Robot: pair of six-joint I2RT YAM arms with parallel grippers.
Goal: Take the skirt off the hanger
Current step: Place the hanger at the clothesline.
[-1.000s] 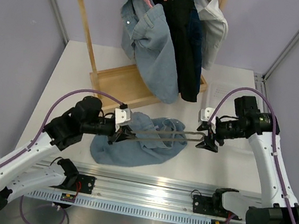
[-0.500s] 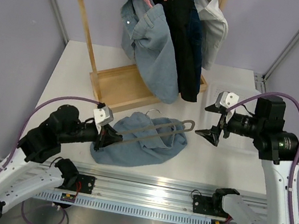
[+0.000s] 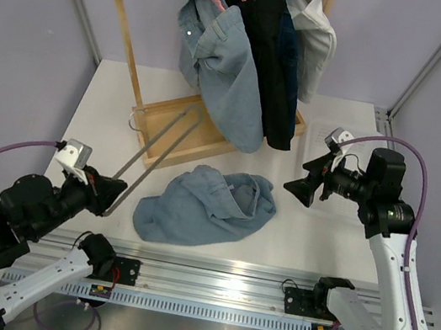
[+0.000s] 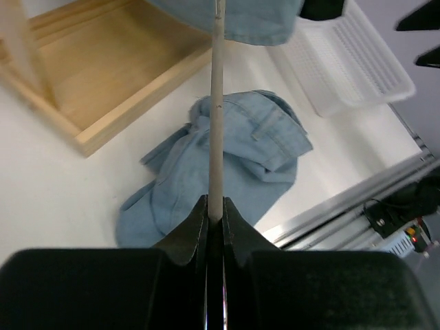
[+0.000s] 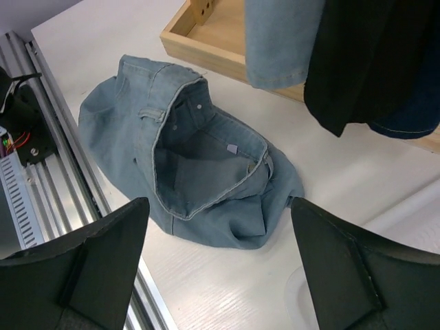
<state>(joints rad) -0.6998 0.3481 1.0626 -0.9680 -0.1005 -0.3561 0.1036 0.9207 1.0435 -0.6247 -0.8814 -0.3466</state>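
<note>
Top external view: skirt (image 3: pixel 209 206) off the hanger (image 3: pixel 160 144), crumpled on the white surface (image 3: pixel 102 110) between the two tools.

The left tool (image 3: pixel 113 191) is clamped tight on the near end of the bare metal hanger, whose rods run away from it toward the wooden rack (image 3: pixel 176 127); the skirt lies just to this tool's right, apart from the hanger. The right tool (image 3: pixel 300 188) is spread wide and grips nothing, with the skirt beneath and to its left. Beyond both tools, a denim shirt (image 3: pixel 221 63), a black garment (image 3: pixel 270 54) and a pale garment (image 3: pixel 313 27) hang from the rack's rail. Pale lilac walls (image 3: pixel 35 55) with metal corner posts enclose the surface, and an aluminium rail (image 3: pixel 209 278) runs along its near edge behind the tools.
</note>
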